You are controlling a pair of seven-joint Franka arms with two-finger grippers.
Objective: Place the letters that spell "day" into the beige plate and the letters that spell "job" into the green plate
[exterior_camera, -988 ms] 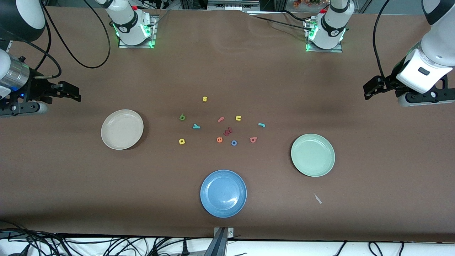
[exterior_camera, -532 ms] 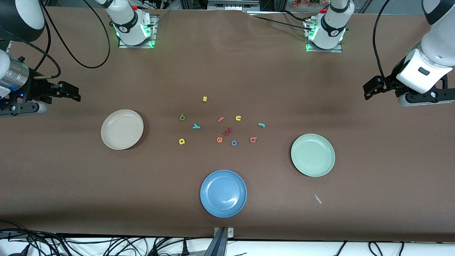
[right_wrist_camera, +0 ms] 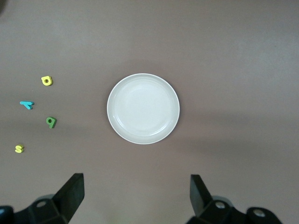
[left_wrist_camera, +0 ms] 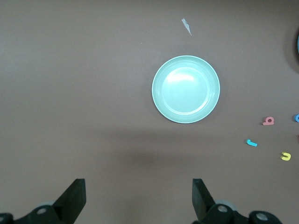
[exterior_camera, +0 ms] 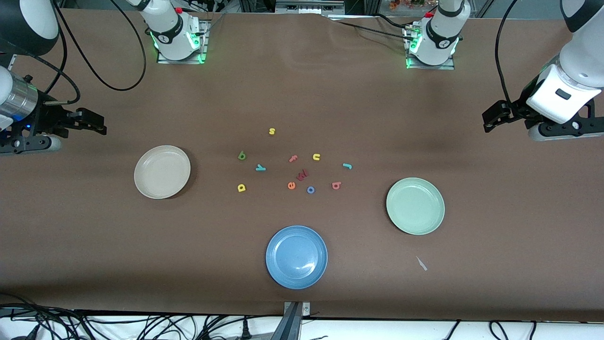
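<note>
Both hands, left hand (exterior_camera: pixel 490 118) and right hand (exterior_camera: pixel 94 123), hang released; nearest the blue plate (exterior_camera: pixel 296 257), "o" (exterior_camera: pixel 310 190) crowds "e" (exterior_camera: pixel 291 185), risking a mispick.

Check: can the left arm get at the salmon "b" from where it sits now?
Probably yes. The left pincer hangs open over bare table at its arm's end. The "b" lies flat beside the green plate, with clear space around it and nothing in the way.
</note>
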